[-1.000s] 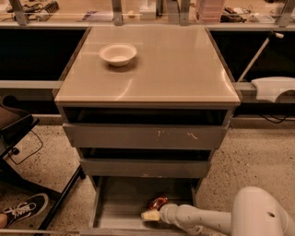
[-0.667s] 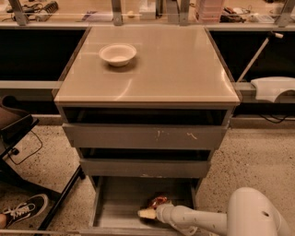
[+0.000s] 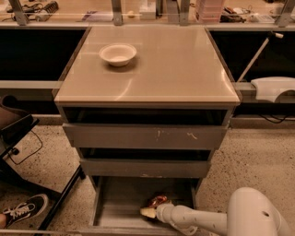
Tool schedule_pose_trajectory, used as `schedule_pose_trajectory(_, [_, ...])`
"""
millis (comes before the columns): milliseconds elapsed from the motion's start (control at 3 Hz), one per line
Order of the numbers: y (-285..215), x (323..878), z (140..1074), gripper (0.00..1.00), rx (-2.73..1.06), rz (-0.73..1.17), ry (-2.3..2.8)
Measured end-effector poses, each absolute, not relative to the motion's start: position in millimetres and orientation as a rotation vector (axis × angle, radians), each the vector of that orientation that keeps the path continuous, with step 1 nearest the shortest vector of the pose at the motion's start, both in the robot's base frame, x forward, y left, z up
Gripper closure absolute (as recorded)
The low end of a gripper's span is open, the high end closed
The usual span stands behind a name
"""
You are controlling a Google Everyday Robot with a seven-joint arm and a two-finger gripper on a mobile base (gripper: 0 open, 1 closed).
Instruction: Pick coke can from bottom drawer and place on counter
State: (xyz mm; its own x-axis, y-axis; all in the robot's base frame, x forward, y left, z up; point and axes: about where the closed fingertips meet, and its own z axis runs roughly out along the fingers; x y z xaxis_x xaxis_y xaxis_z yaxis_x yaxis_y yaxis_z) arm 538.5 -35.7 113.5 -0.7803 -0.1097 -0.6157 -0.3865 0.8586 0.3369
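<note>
The coke can, small and shiny red, lies on the flat grey floor of the open bottom drawer, toward its right side. My gripper reaches into the drawer from the lower right on a white arm, its tip just in front of and touching or nearly touching the can. The tan glossy counter tops the grey cabinet above.
A white bowl sits on the counter's back left. The two upper drawers stand slightly open above the bottom one. A chair base and a shoe are at the left. A cluttered desk runs behind.
My gripper and arm have slid a little to the left inside the bottom drawer, coming closer alongside the can. The can has not visibly moved.
</note>
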Motion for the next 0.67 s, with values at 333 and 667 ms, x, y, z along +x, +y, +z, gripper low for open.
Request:
schedule_pose_trajectory(333, [-35.7, 538.5, 113.5, 0.42, -0.359, 0.607, 2.427])
schedule_pose_trajectory(667, [-36.1, 538.6, 114.8, 0.65, -0.359, 0.607, 2.427])
